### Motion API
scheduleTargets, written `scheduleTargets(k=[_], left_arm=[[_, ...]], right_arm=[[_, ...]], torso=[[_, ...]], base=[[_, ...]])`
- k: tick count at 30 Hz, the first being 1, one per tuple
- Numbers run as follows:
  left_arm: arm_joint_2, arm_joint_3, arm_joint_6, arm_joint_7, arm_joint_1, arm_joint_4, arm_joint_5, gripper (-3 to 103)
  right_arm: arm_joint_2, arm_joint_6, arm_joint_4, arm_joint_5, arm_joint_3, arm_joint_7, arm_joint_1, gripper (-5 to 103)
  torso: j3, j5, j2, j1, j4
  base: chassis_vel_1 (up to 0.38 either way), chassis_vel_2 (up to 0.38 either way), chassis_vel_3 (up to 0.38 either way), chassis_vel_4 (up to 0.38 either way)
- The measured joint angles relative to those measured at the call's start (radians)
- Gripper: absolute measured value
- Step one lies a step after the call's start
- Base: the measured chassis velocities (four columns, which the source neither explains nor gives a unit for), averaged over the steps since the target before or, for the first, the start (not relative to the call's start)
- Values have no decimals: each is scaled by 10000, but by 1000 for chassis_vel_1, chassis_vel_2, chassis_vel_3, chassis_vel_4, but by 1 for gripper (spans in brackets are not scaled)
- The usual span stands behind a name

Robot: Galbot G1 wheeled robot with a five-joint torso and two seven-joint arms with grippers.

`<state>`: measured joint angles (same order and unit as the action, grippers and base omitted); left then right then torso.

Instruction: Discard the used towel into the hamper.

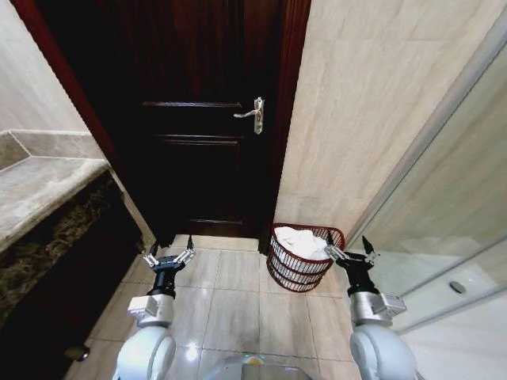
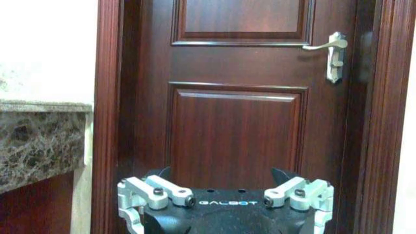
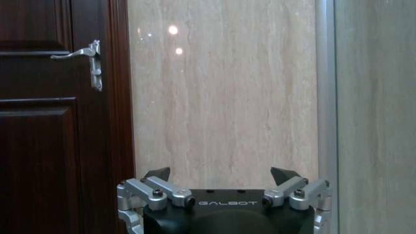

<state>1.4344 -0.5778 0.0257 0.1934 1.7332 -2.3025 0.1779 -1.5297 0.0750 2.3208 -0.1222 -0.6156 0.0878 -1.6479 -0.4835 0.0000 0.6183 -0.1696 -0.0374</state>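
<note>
Now both the left pincer (image 1: 169,255) and right pincer (image 1: 348,252) gape wide, empty, towel (image 1: 299,241) in hamper (image 1: 279,267).

A glossy dark reddish-brown panelled wooden door (image 1: 202,119) with a polished metal lever handle (image 1: 252,115) was seen; soft white cloth (image 1: 299,241) filled the dark red open-weave wire hamper (image 1: 301,273), on shiny beige floor tiles (image 1: 238,305).

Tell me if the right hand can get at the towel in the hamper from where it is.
Probably yes. The right hand is open and empty beside the hamper, whose top is uncovered, with the white towel heaped at the rim and nothing between them. The left hand hangs open over the floor.
</note>
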Motion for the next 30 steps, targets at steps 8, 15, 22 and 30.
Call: scheduleTargets(k=[8, 15, 22, 30], left_arm=[[22, -2, 0, 1, -2, 13, -13, 100], [22, 6, 0, 1, 5, 9, -27, 100], [41, 33, 10, -3, 3, 12, -46, 100], [50, 9, 41, -15, 10, 13, -47, 100]], right_arm=[[18, 77, 8, -46, 14, 0, -12, 100], [29, 82, 10, -64, 7, -20, -45, 100], [34, 120, 43, -75, 4, -19, -32, 100], [31, 120, 45, -73, 13, -27, -52, 100]], torso=[[-167, 1, 286, -120, 0], [-315, 0, 538, -223, 0], [-474, 1, 822, -349, 0], [-640, 0, 1108, -467, 0]], base=[[0, 0, 0, 0], [0, 0, 0, 0], [0, 0, 0, 0], [0, 0, 0, 0]])
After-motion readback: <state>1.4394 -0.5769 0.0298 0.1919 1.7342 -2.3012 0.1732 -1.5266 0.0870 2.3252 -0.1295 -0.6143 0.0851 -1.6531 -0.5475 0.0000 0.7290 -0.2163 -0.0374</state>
